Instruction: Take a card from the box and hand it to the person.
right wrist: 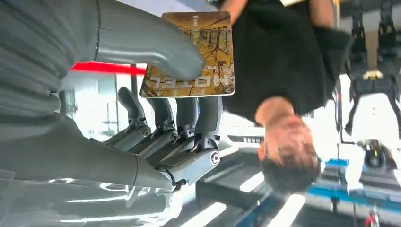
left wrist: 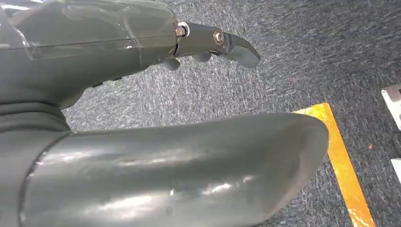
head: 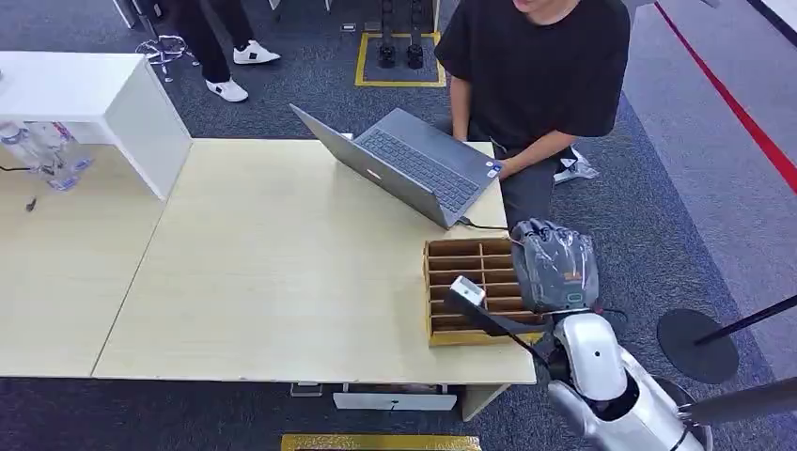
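Observation:
A wooden box (head: 470,282) with several compartments sits at the table's near right corner. My right hand (head: 556,265), wrapped in clear plastic, is raised over the box's right side. In the right wrist view that hand (right wrist: 156,94) pinches a brown and gold hotel card (right wrist: 198,54) between its thumb and fingers, held up toward the person in a black shirt (right wrist: 283,52). The person (head: 536,66) sits at the table's far right corner behind a laptop. My left hand (left wrist: 142,94) hangs over the carpet with nothing in it; its fingers are mostly hidden.
An open grey laptop (head: 404,164) lies on the table (head: 282,272) just beyond the box, with a cable running toward the box. A white cabinet (head: 94,103) and plastic bottles (head: 47,150) stand at the far left. Another person's legs (head: 221,47) are at the back.

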{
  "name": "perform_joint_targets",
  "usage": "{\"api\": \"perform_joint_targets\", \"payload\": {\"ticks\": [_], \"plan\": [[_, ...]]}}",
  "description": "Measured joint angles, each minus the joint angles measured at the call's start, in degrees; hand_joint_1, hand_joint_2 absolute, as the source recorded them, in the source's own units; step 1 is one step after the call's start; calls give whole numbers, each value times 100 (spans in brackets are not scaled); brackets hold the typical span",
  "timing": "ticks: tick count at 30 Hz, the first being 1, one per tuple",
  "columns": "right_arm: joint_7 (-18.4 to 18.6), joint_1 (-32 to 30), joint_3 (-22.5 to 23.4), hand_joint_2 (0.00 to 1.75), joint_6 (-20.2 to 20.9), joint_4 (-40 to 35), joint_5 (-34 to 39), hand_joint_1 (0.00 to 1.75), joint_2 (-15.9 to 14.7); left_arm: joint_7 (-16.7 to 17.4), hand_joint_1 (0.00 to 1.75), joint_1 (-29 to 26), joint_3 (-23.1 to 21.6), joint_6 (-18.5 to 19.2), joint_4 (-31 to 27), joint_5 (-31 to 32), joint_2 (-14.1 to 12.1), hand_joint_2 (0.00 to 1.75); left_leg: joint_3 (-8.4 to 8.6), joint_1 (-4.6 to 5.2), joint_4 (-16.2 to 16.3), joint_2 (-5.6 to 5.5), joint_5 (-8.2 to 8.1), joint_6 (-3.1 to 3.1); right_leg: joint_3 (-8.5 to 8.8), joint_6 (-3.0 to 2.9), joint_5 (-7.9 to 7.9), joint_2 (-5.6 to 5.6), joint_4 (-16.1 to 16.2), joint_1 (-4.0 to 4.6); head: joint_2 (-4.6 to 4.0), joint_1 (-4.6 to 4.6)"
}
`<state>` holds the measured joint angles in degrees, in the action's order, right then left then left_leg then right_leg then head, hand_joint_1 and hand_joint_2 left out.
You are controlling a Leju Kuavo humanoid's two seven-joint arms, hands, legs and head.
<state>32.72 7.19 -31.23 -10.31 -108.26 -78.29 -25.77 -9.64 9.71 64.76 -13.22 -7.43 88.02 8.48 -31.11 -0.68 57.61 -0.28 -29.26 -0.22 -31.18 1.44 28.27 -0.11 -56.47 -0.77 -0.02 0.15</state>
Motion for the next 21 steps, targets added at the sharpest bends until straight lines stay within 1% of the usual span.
{"api": "perform_joint_targets", "payload": {"ticks": [3, 5, 9, 12, 14, 15, 16, 18, 21], "plan": [[11, 98, 46, 175, 76, -249, -37, 140, -55, -2, 0, 3, 0, 4, 0, 0, 0, 0, 0, 0, 0, 0, 0, 0, 0, 0, 0, 0, 0, 0, 0, -2], [22, 159, 66, 175, 129, -374, -17, 138, -90, 0, 0, 11, 0, 11, 0, 0, 0, 0, 0, 0, 0, 0, 0, 0, 0, 0, 0, 0, 0, 0, 0, 0], [35, 322, 171, 175, 162, -439, 188, 131, -157, 9, 0, 39, -18, 26, 0, 0, 0, 0, 0, 0, 0, 0, 0, 0, 0, 0, 0, 0, 0, 0, 0, -2], [83, 422, 262, 175, 137, -432, 409, 134, -223, 20, 0, 64, -46, 46, 0, 2, 2, 0, 0, 0, 1, 0, 0, 0, 0, 0, 0, -1, 0, 0, 0, -2], [105, 491, 335, 175, 124, -408, 542, 131, -275, 26, 0, 80, -68, 61, 0, 2, 2, 0, -1, 0, 1, 0, 0, 0, 0, 0, 0, 0, 0, -1, 0, -2], [120, 523, 374, 175, 120, -380, 610, 119, -302, 33, 0, 89, -85, 61, 0, 0, 2, 0, -1, 0, 1, 0, 0, 0, 0, 0, 0, -1, 0, 0, 0, 0], [140, 557, 400, 175, 122, -328, 686, 117, -334, 44, 0, 101, -100, 66, 0, 2, 7, 0, -1, 0, 1, 0, 0, 0, 0, 0, 0, -1, 0, 0, 0, -2], [157, 590, 463, 175, 122, -198, 794, 105, -389, 66, 0, 124, -142, 77, 0, 2, 11, 0, -3, 0, 1, -1, 0, 0, 0, 0, 0, -2, 0, 0, 0, 0], [190, 611, 496, 175, 100, -23, 901, 112, -446, 98, 0, 130, -155, 79, 0, 0, 11, 0, -3, 0, 1, -1, 0, 0, -2, 0, 0, -1, 0, 0, 0, -2]]}}
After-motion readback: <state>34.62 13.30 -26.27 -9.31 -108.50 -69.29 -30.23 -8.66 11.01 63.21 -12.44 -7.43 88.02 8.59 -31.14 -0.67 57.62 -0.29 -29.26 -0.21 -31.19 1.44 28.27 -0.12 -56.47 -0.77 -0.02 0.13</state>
